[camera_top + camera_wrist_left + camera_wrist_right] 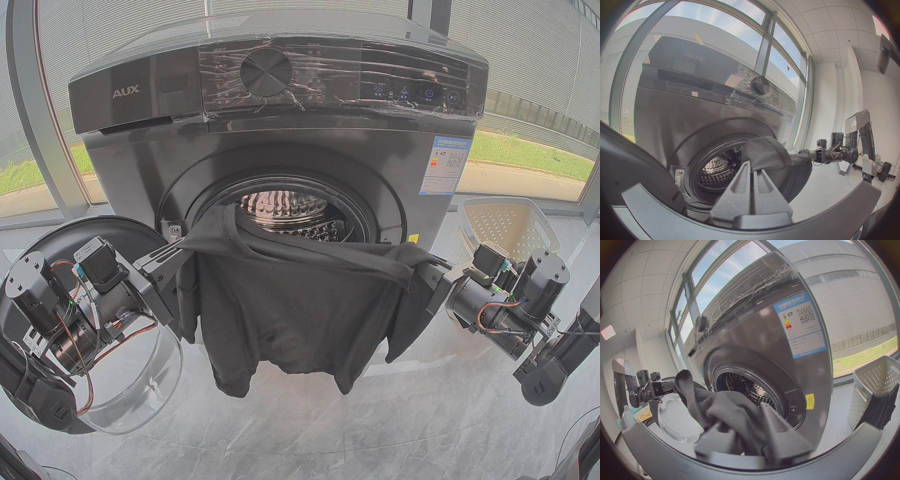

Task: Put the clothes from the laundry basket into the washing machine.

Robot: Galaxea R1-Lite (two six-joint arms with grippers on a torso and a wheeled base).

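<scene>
Black cotton T-shirt (294,306) is hanging stretched between the two hands, right in front of the dark grey front-loading washing machine (156,169). Left hand (178,250) is pinching one shoulder, fingers pressed together on the cloth. Right hand (432,274) is opening, with the other shoulder and sleeve draped over its fingers. Top edge of the shirt is sitting across the lower half of the round drum opening (284,209). Body and hem are dangling below the lip and seem to be clearing the grey marble floor (312,437). Round glass-bowled door (134,375) is standing open by the left arm. White perforated plastic laundry basket (506,203) is sitting just right of the machine, with another dark garment (881,410) draped over its rim.

Step in hand, as I judge it: feeding the shirt in. Doing it well likely means:
- drawing both hands closer so the span fits the opening
- lifting so the hem clears the lip
- pushing deep before letting go
- minding the door beside the left arm
</scene>
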